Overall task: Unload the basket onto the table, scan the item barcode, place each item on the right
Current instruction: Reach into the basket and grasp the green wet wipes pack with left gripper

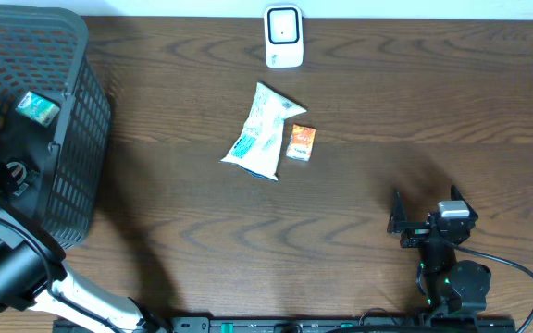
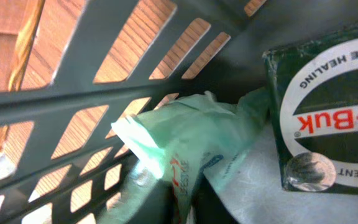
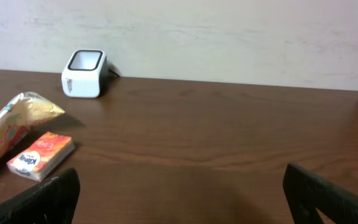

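Inside the basket [image 1: 68, 157], a mint packet [image 2: 179, 146] lies beside a dark box [image 2: 328, 106].

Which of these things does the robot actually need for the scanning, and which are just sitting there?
Part of the job:
- white scanner
- black basket
- pale green packet and dark green box inside it

Just lying about, probably:
- snack bag and small orange pack, untouched on the table
- right end effector, open and idle
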